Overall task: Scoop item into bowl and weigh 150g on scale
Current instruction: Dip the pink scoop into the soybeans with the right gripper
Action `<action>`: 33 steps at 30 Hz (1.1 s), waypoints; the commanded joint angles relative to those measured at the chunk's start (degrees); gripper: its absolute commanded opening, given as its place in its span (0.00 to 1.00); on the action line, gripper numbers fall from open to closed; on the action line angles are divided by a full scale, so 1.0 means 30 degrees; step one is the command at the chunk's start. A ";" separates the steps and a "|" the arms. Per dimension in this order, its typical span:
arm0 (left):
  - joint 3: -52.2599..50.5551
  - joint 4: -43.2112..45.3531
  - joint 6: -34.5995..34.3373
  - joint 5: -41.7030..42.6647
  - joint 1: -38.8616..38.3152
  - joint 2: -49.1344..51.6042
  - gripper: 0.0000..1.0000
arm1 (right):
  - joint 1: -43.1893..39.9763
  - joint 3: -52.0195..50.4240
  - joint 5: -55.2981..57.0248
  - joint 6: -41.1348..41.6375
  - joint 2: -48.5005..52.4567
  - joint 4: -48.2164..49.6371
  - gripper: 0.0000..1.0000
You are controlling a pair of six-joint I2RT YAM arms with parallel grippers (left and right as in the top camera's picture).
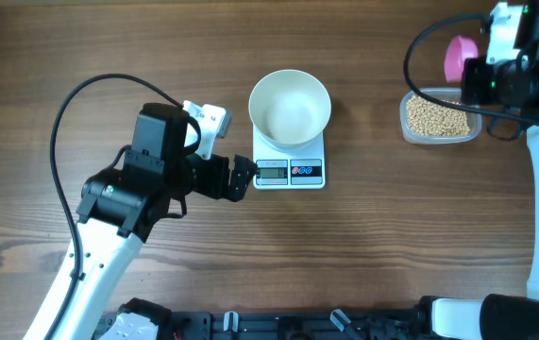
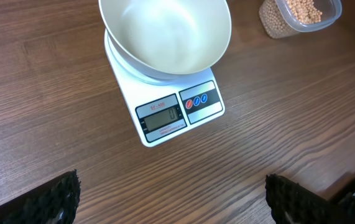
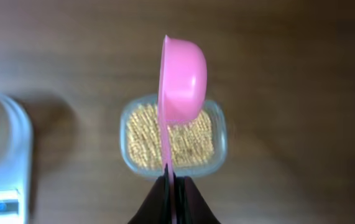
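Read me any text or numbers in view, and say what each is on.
Scale display: a faint digit, possibly "0"; not sure.
Red print above the display: too blurred to read.
Buttons: white marks, too small.
Bowl, tub, scoop: no text.

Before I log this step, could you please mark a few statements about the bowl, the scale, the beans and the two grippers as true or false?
1. The white bowl stands on the scale. True.
2. The bowl has beans in it. False: it is empty; the beans lie in the clear tub.
3. The right gripper is shut on the handle of the pink scoop, which is above the tub. True.
4. The left gripper grips the bowl's rim. False: it is open beside the scale's front strip and holds nothing.
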 commanded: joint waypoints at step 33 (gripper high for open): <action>0.0007 -0.0007 -0.0102 0.0160 0.0124 -0.0117 1.00 | -0.1195 -0.2397 0.1115 -0.2761 0.1953 0.0568 0.04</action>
